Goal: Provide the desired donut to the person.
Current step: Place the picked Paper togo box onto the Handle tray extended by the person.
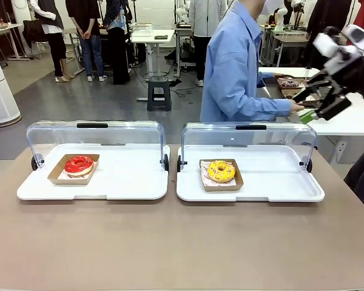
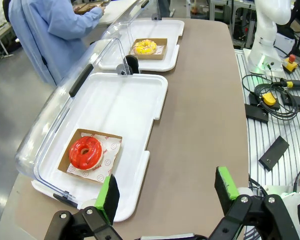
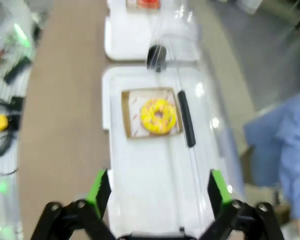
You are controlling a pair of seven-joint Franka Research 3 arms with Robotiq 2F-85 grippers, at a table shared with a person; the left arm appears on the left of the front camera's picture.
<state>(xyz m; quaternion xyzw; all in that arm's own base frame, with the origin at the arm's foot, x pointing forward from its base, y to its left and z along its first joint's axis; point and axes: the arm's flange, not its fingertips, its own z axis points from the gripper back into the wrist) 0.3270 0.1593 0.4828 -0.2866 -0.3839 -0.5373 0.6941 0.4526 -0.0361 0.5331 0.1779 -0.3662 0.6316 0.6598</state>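
Nearest the robot, the brown table [image 1: 170, 242] is lying bare along its front edge. In the left wrist view, the left gripper [image 2: 166, 192] is hovering over that table with its jaws spread wide and gripping nothing, beside the near corner of the left tray [image 2: 125, 107]. In the right wrist view, the right gripper [image 3: 155, 187] is hanging above the right tray [image 3: 145, 175], released too and carrying nothing; in the front view it [image 1: 320, 103] is showing high at the right edge.

Farther across, the two white trays are sitting side by side, each with its clear lid [image 1: 97, 132] tipped open toward the far side. The red donut [image 1: 79, 164] is resting in a cardboard box [image 1: 56, 173] on the left tray. The yellow donut [image 1: 221, 171] is lying in its own box on the right tray, below the right gripper.

Beyond the trays, the person [image 1: 236, 66] is bending to the side, reaching toward a white table [image 1: 358, 121] where more boxed donuts [image 1: 289, 83] are sitting.
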